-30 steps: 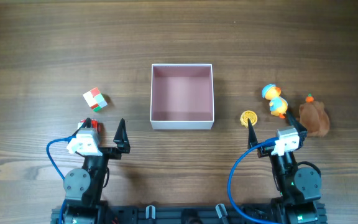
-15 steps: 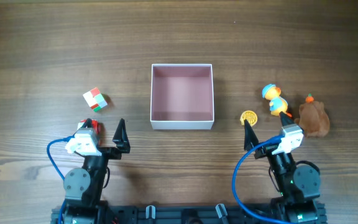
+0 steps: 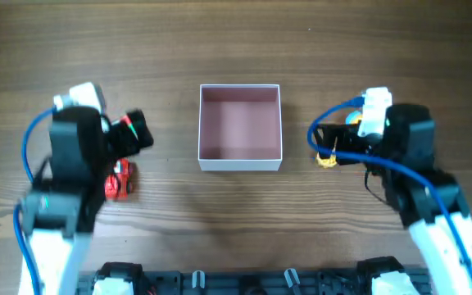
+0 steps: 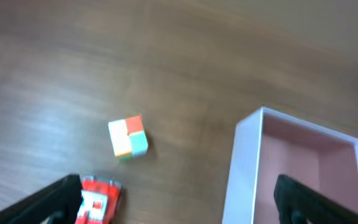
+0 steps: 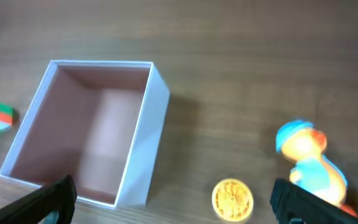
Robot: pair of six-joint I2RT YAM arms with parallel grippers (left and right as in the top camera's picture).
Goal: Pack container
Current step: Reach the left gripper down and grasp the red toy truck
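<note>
Pink-lined container [image 3: 240,162] sits mid-desk; cube [image 4: 128,137] and red toy [image 4: 98,202] lie toward the left edge, coin [image 5: 232,199] and duck [image 5: 309,158] toward the right. Left fingers [image 4: 45,202] and right fingers [image 5: 39,202] are spread wide.

Container [image 5: 145,155] white-walled, dusty-pink inside; puzzle cube [image 4: 128,137] red, white, green; coin [image 5: 232,199] golden; duck [image 5: 309,158] orange-and-blue; toy [image 4: 98,200] red; table [image 3: 236,41] brown wood-grain.

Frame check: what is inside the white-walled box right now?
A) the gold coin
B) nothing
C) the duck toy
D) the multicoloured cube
B: the pink floor of the container is bare in every view, while the cube, coin and duck lie outside its walls.
</note>
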